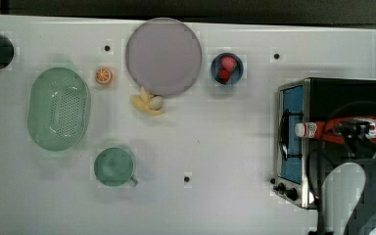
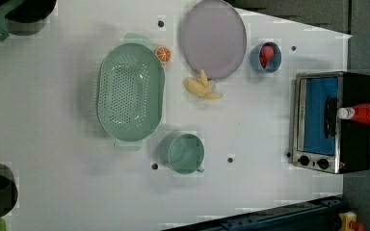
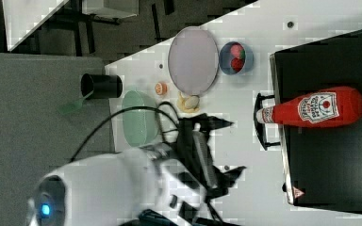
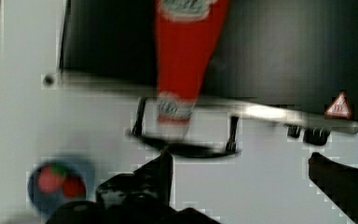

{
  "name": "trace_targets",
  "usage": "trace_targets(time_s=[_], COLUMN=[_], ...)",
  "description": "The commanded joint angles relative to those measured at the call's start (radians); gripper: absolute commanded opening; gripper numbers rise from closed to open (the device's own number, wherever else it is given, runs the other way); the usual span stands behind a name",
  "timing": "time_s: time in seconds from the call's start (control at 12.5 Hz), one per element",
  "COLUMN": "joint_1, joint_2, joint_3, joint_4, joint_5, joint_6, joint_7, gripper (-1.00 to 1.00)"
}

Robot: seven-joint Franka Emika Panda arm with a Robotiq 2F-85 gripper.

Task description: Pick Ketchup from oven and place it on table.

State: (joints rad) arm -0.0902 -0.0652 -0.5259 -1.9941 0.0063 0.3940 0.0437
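Gripper [image 4: 240,161] (fingers spread) before ketchup [image 4: 185,51]; left view unobstructed.

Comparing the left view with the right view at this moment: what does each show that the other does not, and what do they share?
Left view alone: the oven's blue glass door and its knobs, the green cup, and the whole green colander.

Right view alone: the robot arm with its open gripper above the table, and the bottle's label readable.

Both: the ketchup bottle lying on top of the oven with its white cap over the door handle, the grey plate, the blue bowl of red fruit, the banana, the white table.
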Motion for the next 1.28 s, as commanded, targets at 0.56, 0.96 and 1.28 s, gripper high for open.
trace_targets(time_s=[0.56,0.96,1.28], joint_1=[-0.020,-0.058,-0.065], joint_2=[0.337,0.459,0.505], joint_3=[-0.094,-0.097,-0.098], joint_4=[0.221,0.245,0.244], joint_5=[0.032,0.170,0.205], joint_6=[0.121,0.190,0.199], joint_7=[-0.043,-0.039,-0.038], gripper=[1.00,1.00,1.00])
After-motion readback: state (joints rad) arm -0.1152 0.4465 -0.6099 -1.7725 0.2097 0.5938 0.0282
